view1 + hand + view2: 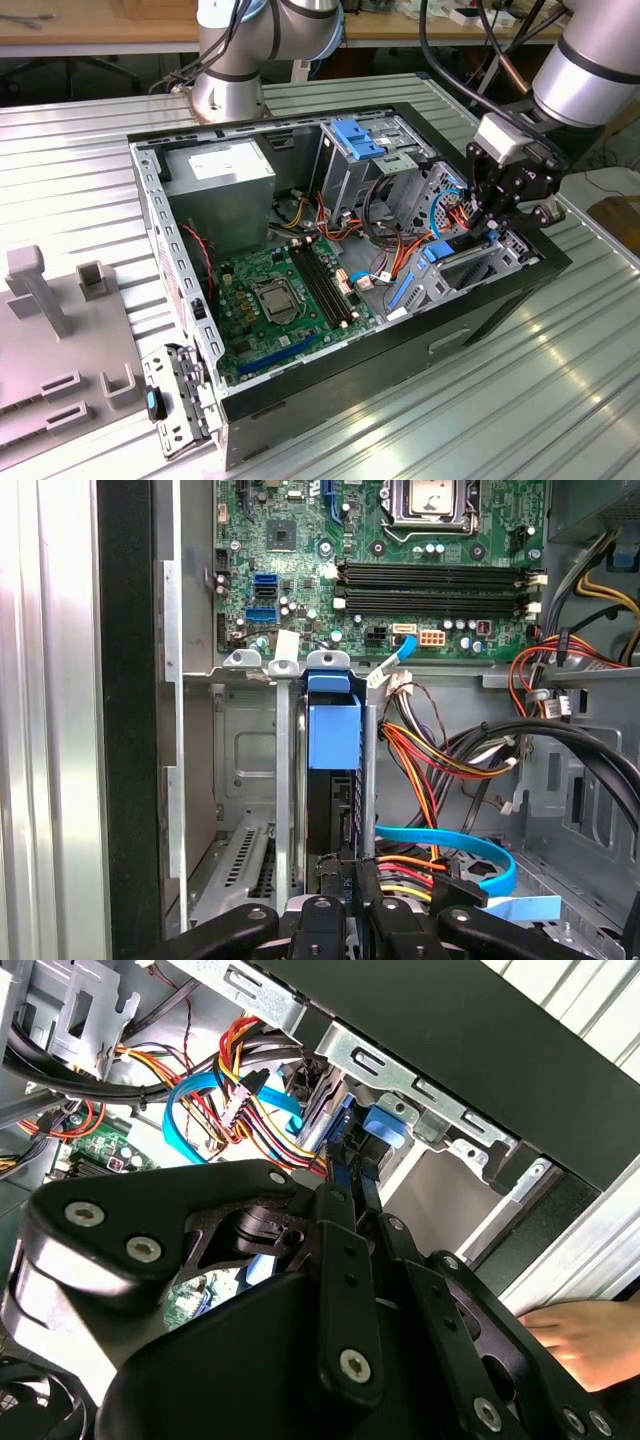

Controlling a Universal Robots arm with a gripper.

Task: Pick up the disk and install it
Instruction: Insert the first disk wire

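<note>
Black gripper [487, 222] at open black PC case's [400, 350] drive bay, fingers closed on blue-railed disk [440, 250].

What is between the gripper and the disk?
Nothing. In the first wrist view the gripper meets the near edge of the disk, which stands on edge in the drive cage. The fingers appear closed on it.

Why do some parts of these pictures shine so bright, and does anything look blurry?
In the exterior view, light streaks glare off the ribbed metal table. In the first wrist view, the motherboard is sharp. In the second wrist view, the gripper looms dark up close and a hand looks soft.
</note>
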